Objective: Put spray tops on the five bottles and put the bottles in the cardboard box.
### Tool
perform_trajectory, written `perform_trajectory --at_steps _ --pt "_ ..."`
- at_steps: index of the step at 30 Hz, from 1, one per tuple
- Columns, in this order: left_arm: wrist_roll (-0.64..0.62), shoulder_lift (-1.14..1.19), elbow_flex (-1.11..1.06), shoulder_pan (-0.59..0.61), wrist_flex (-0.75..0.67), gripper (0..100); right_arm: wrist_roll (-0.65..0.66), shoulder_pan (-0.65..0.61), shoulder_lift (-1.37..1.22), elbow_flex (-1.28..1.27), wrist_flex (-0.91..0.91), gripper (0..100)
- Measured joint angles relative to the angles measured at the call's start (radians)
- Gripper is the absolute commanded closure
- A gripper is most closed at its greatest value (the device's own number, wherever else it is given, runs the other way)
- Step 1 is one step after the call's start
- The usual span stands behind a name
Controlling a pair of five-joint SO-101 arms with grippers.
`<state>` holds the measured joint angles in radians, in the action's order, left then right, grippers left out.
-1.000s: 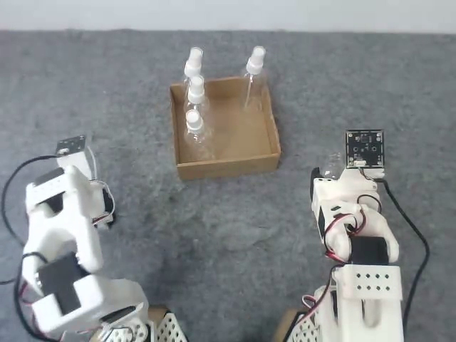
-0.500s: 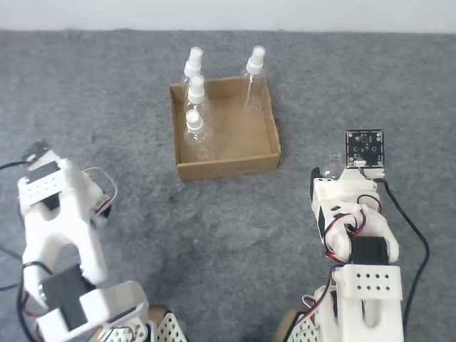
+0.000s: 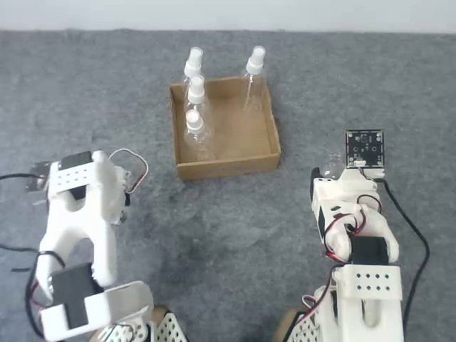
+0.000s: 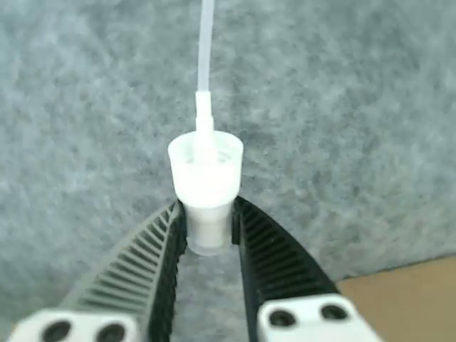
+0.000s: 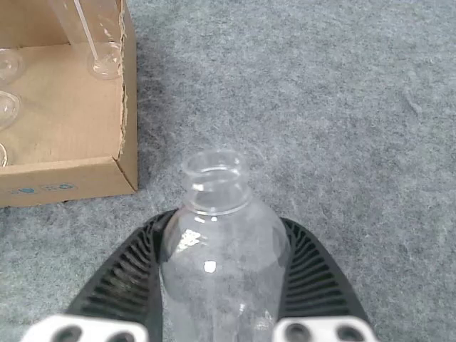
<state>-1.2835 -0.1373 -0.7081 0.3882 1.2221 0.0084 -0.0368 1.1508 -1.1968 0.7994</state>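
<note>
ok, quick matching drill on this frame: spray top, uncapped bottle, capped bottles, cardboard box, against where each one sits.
Things:
1. spray top
2. uncapped bottle
3. capped bottles
4. cardboard box

Places:
A. standing inside the box
B. gripped in the right end effector
C. resting on the grey carpet
D. gripped in the left end effector

Pairs: 1-D, 2-B, 3-A, 4-C
</note>
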Motion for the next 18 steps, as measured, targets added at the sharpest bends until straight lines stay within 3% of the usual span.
perform_trajectory --at_steps 4,11,18 --pt "-0.038 -0.005 0.000 -0.005 0.000 80 0.000 0.000 0.000 0.000 0.000 94.6" --pt "-0.040 -0.005 0.000 -0.005 0.000 80 0.000 0.000 0.000 0.000 0.000 94.6" --pt "0.199 -0.005 0.014 -0.005 0.055 79 0.000 0.000 0.000 0.000 0.000 94.6"
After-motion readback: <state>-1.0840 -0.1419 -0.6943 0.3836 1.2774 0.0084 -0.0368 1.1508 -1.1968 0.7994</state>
